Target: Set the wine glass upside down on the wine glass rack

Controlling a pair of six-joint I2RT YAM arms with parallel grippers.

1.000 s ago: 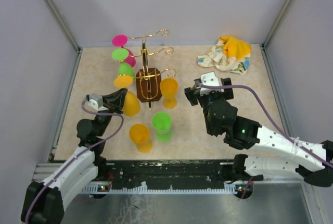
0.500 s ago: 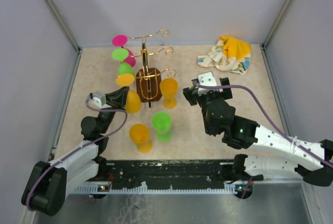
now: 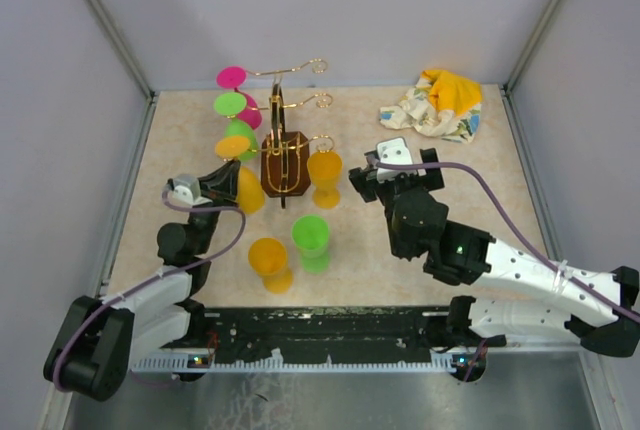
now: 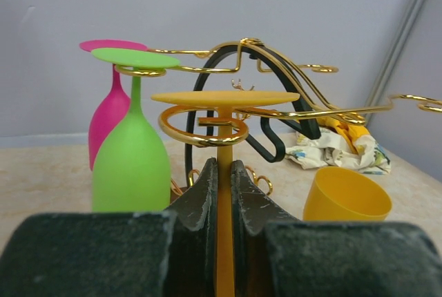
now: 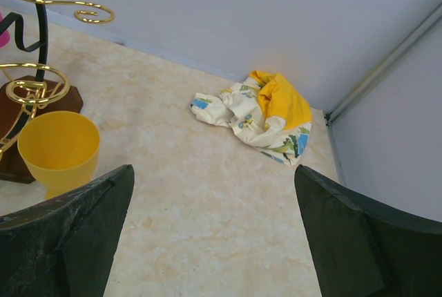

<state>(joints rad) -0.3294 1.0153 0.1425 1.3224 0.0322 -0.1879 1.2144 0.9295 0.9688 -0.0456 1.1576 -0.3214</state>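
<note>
Table [image 3: 480, 250]: beige marbled top, boxed in by grey walls [image 3: 350, 10] left, back and right. The biggest bare stretch is the right half.
Front glasses: orange one [image 3: 268, 258] and green one [image 3: 311, 238] stand upright nearest the arms.
Left gripper [image 4: 224, 173]: clamped tight on the wine glass [image 4: 224, 98] stem, bowl hanging down.
Wine glass: yellow-orange. The stem sits inside a gold curl on the rack's left side, foot just above the wire, can't tell if it's touching.
Right gripper [image 5: 214, 228]: jaws wide apart, nothing in them, right of the yellow glass [image 3: 324, 175].
Rack [image 3: 285, 165]: gold wire on a dark brown base. The hung green glass [image 4: 131, 166] and pink glass [image 4: 103, 121] crowd its left side.
Cloth [image 3: 435, 105]: crumpled in the far right corner.
</note>
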